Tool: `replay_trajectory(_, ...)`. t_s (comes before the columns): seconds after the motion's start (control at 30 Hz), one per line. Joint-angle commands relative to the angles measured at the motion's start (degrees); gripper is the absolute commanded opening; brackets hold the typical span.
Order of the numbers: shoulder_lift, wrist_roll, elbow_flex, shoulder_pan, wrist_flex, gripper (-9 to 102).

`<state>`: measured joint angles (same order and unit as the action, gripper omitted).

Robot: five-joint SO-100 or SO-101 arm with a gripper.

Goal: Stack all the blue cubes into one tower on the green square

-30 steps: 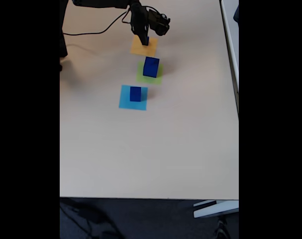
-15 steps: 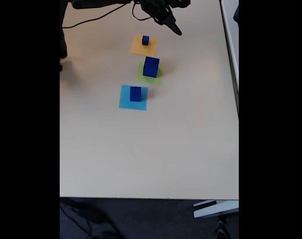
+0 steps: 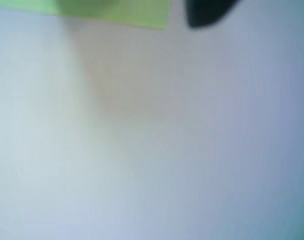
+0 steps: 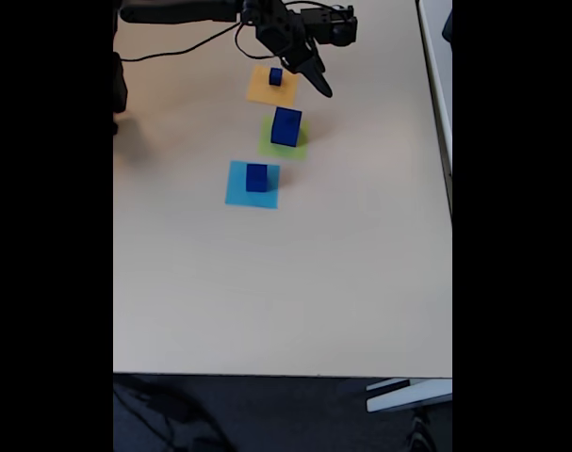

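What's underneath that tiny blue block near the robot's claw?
The smallest blue cube sits on an orange-yellow paper square, which lies flat on the table. The patch of paper directly beneath the cube is covered.

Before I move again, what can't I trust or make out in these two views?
- Hand: fixed view too small to tell open or shut.
- Wrist view: blurred; the green square is cut off by the top edge.
- Small cube: too tiny to judge its edges.
- Arm base: cut off at the left edge of the fixed view.

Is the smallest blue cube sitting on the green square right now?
No, the smallest blue cube sits on the orange-yellow square; the green square holds the largest cube.
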<state>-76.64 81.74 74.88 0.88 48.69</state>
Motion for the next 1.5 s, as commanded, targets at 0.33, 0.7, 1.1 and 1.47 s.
replay_trajectory(0.33, -6.8, 4.0, 9.5, 0.5, -3.0, 25)
replay_trajectory(0.7, -9.5, 1.8, 14.7, 2.3, -4.0, 24)
replay_trajectory(1.1, -9.1, -0.1, 16.4, 4.1, -3.4, 22)
replay_trajectory(1.47, -7.7, -0.1, 17.8, 4.7, -3.3, 21)
